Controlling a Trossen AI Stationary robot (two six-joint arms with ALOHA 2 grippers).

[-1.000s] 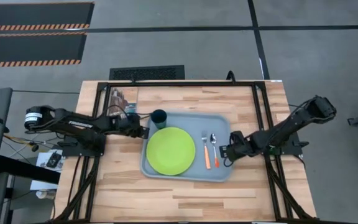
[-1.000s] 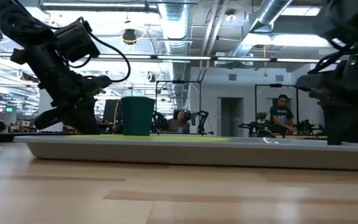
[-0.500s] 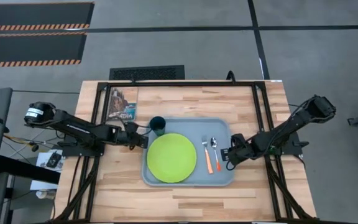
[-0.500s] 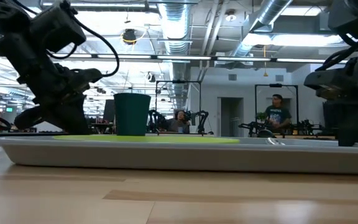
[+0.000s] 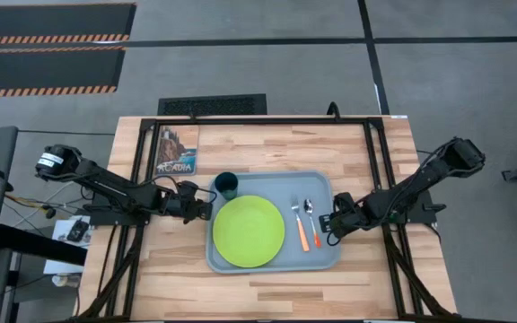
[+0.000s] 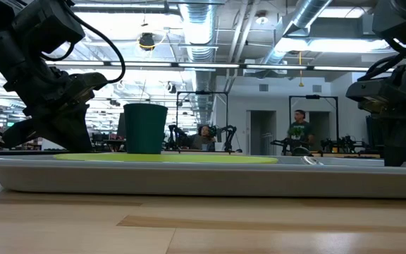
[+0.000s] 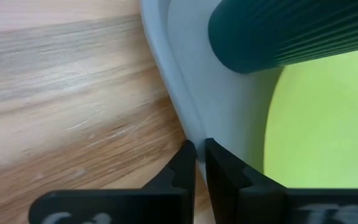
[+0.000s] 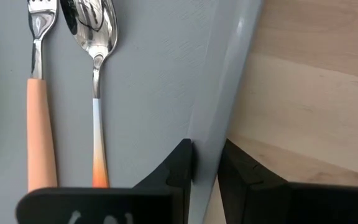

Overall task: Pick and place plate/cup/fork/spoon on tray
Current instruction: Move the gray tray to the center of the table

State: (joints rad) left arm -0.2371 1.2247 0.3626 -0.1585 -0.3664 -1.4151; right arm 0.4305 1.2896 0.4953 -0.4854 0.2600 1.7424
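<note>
The grey-blue tray (image 5: 319, 256) lies in the middle of the table. On it are the lime-green plate (image 5: 249, 231), the teal cup (image 5: 226, 186) standing at its far left corner, and the fork (image 5: 298, 224) and the spoon (image 5: 310, 220) lying side by side on the right. My left gripper (image 5: 207, 205) is shut on the tray's left rim. My right gripper (image 5: 330, 224) is shut on its right rim. In the low view the cup (image 6: 145, 128) stands upright behind the tray's near wall (image 6: 189, 180). My left gripper pinches the tray's left rim (image 7: 188, 134) between its two fingers, near the far corner beside the cup, one finger inside the tray and one outside. It comes in low from the table's left. My right gripper pinches the tray's right rim (image 8: 213, 134), one finger (image 8: 179, 162) inside the tray and one outside over the wood. It comes in low from the table's right, beside the spoon's handle (image 8: 98, 155).
A booklet (image 5: 178, 148) lies flat on the table at the far left, beyond the cup. Black frame rails (image 5: 375, 179) run along the table's sides. Bare wood (image 5: 276, 292) lies between the tray and the near edge.
The left gripper has gone toward the table's near edge and the right has stayed in place, each still shut on its rim. The tray has gone with the left one, level, with the plate, cup, fork and spoon keeping their places on it. The booklet has come into full view behind the left arm.
</note>
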